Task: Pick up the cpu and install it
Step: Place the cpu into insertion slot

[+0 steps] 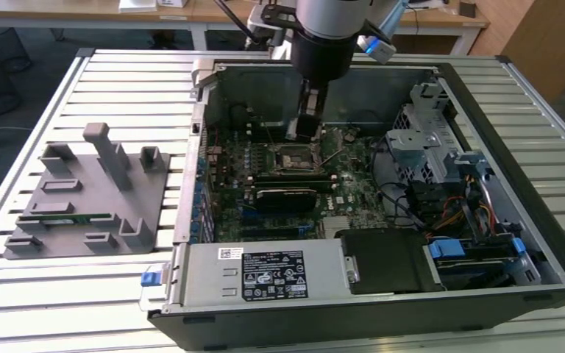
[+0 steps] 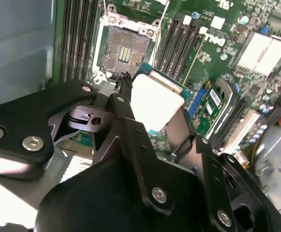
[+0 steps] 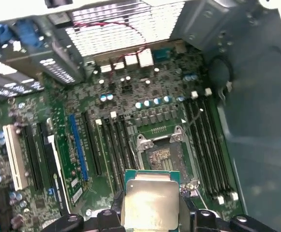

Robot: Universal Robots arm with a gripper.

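The cpu point(image 3: 151, 197), a small square chip with a silvery top and a green edge, is held between the black fingers point(image 3: 187, 205) of my gripper point(image 3: 151, 205), which is shut on it. The second wrist view shows the cpu point(image 2: 157, 99) as a white square between the fingers point(image 2: 130, 121). It hangs just off the open, empty socket point(image 3: 163, 157) on the green motherboard, apart from it. In the exterior view the gripper point(image 1: 302, 131) reaches down into the computer case, right above the socket point(image 1: 290, 157).
Memory slots point(image 3: 210, 145) flank the socket. In the case stand a power supply point(image 1: 263, 276), a drive cage point(image 1: 425, 140) and cables point(image 1: 459, 213). A grey fixture point(image 1: 86, 195) holding a green memory stick point(image 1: 67, 218) lies on the slatted table at the exterior view's left.
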